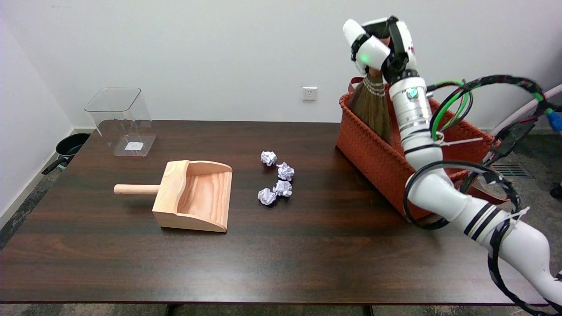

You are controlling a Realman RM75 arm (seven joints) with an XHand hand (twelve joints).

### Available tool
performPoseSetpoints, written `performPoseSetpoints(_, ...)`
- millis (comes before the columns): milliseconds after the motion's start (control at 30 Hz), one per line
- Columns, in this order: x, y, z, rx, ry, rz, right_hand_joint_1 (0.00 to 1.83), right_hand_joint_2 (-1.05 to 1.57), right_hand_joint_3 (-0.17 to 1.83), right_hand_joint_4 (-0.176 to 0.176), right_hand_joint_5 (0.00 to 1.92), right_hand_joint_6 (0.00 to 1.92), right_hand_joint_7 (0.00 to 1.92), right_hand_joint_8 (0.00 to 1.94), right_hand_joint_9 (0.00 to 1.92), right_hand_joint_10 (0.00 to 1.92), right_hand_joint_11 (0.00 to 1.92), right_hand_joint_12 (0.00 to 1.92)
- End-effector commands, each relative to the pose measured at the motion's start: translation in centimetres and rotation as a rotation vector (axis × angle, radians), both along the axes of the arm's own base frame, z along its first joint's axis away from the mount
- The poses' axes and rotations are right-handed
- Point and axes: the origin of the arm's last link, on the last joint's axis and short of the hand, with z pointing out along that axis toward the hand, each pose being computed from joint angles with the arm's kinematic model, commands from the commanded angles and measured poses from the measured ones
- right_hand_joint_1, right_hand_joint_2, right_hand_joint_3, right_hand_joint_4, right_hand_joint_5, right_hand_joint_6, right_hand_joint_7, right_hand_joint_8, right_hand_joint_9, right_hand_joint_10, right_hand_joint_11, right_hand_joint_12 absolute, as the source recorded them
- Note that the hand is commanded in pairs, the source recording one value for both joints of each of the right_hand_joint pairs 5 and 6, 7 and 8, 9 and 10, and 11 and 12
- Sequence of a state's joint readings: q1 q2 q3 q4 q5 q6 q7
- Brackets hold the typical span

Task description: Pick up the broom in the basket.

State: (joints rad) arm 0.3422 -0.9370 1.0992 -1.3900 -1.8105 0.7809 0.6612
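Gripping the straw broom [371,105] by its handle, my right hand [381,46] has its fingers [373,50] wrapped closed; bristles may snag the orange woven basket [373,149] and tip it.

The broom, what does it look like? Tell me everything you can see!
The broom is a small hand brush with brownish straw-like bristles, bound near the top by pale bands. It stands nearly upright, bristles down, its lower end inside the orange woven basket. The right hand grips its top, hiding most of the handle. Whether the bristles touch the basket's floor cannot be seen.
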Motion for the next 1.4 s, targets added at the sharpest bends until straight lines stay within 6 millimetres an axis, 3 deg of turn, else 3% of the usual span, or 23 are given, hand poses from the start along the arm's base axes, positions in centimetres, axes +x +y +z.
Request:
performPoseSetpoints(33,8.6,0.3,1.4,0.026,0.038,0.127,0.84,1.00,0.69,0.000,1.92,1.92,1.92,1.92,1.92,1.92,1.78,1.78)
performPoseSetpoints(333,12.5,1.1,1.8,0.061,0.027,0.184,0.84,1.01,0.69,0.000,1.92,1.92,1.92,1.92,1.92,1.92,1.78,1.78)
performPoseSetpoints(533,13.2,1.2,-0.2,0.136,-0.002,0.162,0.84,1.03,0.69,0.000,1.92,1.92,1.92,1.92,1.92,1.92,1.78,1.78)
performPoseSetpoints(767,11.4,2.9,-5.0,0.216,0.009,0.104,0.82,1.10,0.69,0.000,1.92,1.92,1.92,1.92,1.92,1.92,1.79,1.79)
performPoseSetpoints(1033,5.4,4.3,-7.3,0.185,-0.012,-0.008,0.83,1.11,0.72,0.000,1.92,1.92,1.92,1.92,1.92,1.92,1.76,1.76)
performPoseSetpoints(1167,3.9,4.6,-8.5,0.196,-0.044,-0.034,0.83,1.11,0.73,0.000,1.92,1.92,1.92,1.92,1.92,1.92,1.77,1.77)
performPoseSetpoints(1400,-0.2,4.8,-12.6,0.249,-0.043,-0.142,0.83,1.12,0.73,0.000,1.92,1.92,1.92,1.92,1.92,1.92,1.79,1.79)
